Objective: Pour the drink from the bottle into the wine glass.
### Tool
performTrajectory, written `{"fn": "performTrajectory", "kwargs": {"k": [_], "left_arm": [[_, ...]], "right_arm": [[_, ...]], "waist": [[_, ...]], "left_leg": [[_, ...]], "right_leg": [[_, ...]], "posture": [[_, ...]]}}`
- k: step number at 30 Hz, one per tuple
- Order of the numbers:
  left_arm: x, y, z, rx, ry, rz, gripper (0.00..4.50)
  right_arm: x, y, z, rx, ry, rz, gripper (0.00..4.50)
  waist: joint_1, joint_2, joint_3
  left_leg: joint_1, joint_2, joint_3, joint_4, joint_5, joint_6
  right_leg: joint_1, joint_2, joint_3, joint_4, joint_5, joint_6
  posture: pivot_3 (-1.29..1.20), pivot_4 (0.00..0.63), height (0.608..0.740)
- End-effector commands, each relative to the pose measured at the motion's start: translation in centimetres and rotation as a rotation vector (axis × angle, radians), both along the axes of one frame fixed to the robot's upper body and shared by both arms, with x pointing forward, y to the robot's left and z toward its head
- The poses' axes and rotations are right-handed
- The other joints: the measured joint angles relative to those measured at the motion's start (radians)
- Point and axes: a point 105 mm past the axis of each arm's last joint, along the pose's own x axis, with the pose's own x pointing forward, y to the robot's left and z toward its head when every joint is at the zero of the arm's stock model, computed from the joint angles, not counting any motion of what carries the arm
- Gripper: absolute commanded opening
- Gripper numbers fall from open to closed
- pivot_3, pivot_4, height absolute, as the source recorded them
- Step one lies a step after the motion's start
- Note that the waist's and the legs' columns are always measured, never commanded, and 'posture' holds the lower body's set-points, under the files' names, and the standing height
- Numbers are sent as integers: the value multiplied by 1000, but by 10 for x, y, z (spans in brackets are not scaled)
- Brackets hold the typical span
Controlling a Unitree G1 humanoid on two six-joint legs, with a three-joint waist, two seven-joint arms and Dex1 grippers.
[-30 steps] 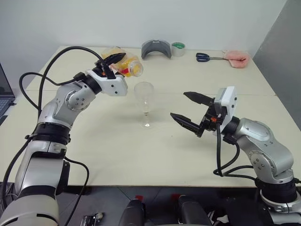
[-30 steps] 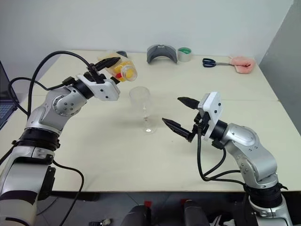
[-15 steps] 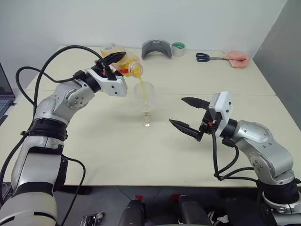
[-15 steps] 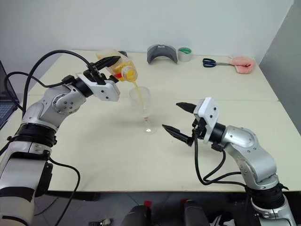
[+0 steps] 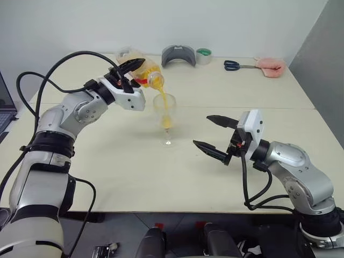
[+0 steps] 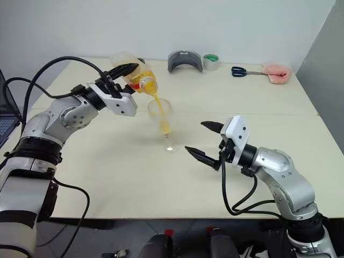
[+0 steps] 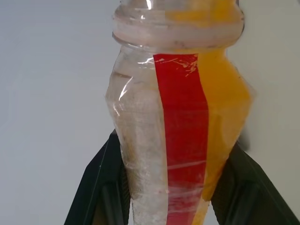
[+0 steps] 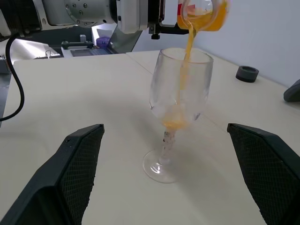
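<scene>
My left gripper [image 5: 130,69], clenched on the bottle [image 5: 146,76], now tips further above the wine glass [image 5: 166,117]. The drink [image 8: 186,51] streams steadily into the bowl, so filling is underway. My right gripper [image 5: 215,137] waits released beside the glass.

Bottle base: the small clear plastic bottle [image 5: 144,74] with the red label strip has its rear end sticking out behind the black fingers [image 5: 130,64] of the left hand [image 5: 129,70].
Bottle mouth: cut off in the left wrist view.
Bench corner: dark laptop [image 5: 5,107] cropped at the left.

Head stereo pair looks forward-down over the table [image 5: 134,177]. Left wrist cam sits tight against the bottle [image 7: 180,117]. Right wrist cam faces the wine glass [image 8: 178,103] nearby, shared with head views.
</scene>
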Motion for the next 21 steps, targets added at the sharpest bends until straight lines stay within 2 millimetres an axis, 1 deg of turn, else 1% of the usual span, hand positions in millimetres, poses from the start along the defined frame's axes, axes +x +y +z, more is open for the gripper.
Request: {"fn": "performTrajectory", "kwargs": {"k": [1,8,21], "left_arm": [[-5,1,27,-15,-91,-13,1762],[-4,3,30,-8,-105,-4,1762],[-4,3,31,3,-121,-2,1762]], "right_arm": [[-6,2,9,18,-57,5,4500],[-7,5,5,35,-38,-8,4500],[-7,6,9,61,-48,-26,4500]], "waist": [[0,0,0],[0,0,0],[0,0,0]], "left_leg": [[0,0,0,0,0,0],[0,0,0,0,0,0],[0,0,0,0,0,0]], "right_leg": [[0,0,0,0,0,0],[0,0,0,0,0,0],[0,0,0,0,0,0]], "posture": [[0,150,740],[0,150,740],[0,150,740]]}}
